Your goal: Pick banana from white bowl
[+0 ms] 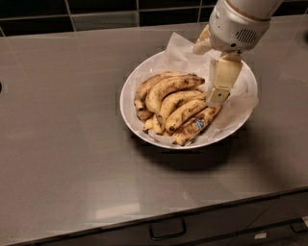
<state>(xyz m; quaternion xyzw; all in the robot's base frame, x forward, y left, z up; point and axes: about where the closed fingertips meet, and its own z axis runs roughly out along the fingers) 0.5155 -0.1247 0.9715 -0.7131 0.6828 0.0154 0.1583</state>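
The white bowl (pixel 126 104) stands on the grey counter, lined with crinkled white paper (pixel 181 49), and holds several speckled bananas. The plump, strongly curved banana (pixel 169 85) lies on top of the pile toward the back, its dark stem end pointing right. A slimmer banana with a blue sticker (pixel 196 125) lies at the front right. My gripper (pixel 217 96) hangs from the white arm at the top right. It hovers above the right side of the bowl. Its tip is right next to the bananas' right ends, just right of the curved banana's stem.
The grey counter (pixel 62 144) spreads left of and in front of the bowl. A dark tiled wall (pixel 96 9) runs along the back. The counter's front edge has a drawer with a handle (pixel 166 230) below it.
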